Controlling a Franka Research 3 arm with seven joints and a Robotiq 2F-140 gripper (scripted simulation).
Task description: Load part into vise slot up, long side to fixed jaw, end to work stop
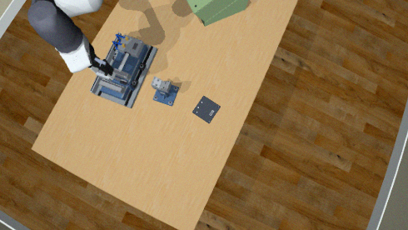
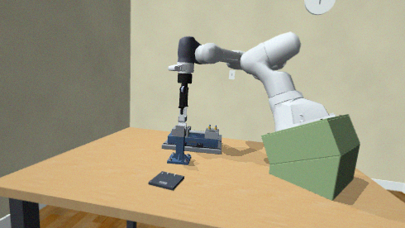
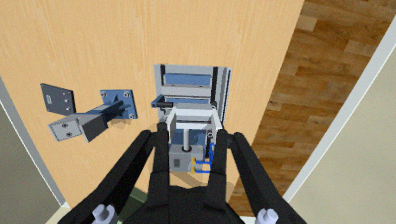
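My gripper (image 1: 113,74) (image 3: 194,114) points down over the vise, shut on the pale grey part (image 3: 194,112) (image 2: 185,119). The part spans between the two fingertips. It appears a little above the jaws; I cannot tell the exact gap or which way its slot faces. The blue and grey vise (image 1: 132,89) (image 2: 202,141) is open. Its fixed jaw (image 3: 187,91) is beyond the part in the wrist view, and the rod side is nearer. The work stop (image 3: 164,105) shows left of the part. The low bars are mostly hidden. The infeed plate (image 1: 206,109) (image 2: 166,180) (image 3: 57,99) is empty.
The V-block (image 1: 161,85) (image 2: 179,131) (image 3: 80,127) stands on a blue post beside the vise, between it and the infeed plate. The air cylinder (image 1: 131,45) (image 3: 186,159) has blue fittings on top. The green robot base (image 2: 310,157) is at the right in the exterior view.
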